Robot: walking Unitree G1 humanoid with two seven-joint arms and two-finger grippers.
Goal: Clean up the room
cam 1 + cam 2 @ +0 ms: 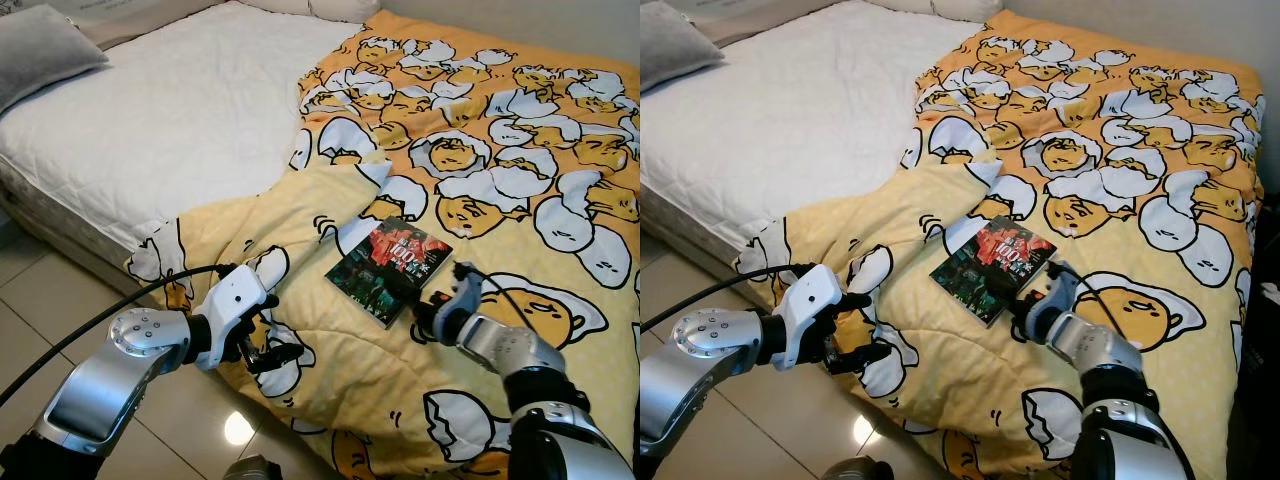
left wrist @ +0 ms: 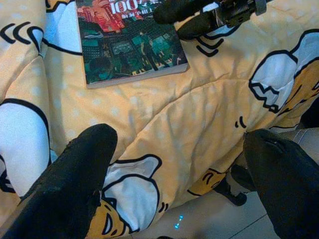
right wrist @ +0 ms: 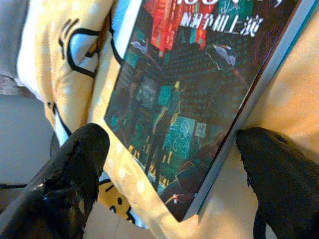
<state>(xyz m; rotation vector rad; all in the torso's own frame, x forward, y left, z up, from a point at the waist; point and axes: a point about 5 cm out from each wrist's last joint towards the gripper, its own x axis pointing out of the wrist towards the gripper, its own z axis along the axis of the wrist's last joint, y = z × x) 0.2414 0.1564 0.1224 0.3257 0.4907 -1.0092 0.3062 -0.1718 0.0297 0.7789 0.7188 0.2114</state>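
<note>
Right hand at the near corner of the book, fingers spread apart on either side of it.

Right hand's two black fingers straddle the book's lower corner in the right wrist view, one off the cover side and one just past the spine edge, not closed on it. That book, a dark paperback with a red and green city scene and "100" on its cover, lies flat on the yellow duvet printed with egg characters, near the bed's front edge. Left hand hovers over the duvet's hanging corner, well to the left of the book, its fingers also wide apart with nothing between them. Beyond the duvet lies the bare white mattress with a grey pillow at its far left. Glossy floor tiles run below the bed.
</note>
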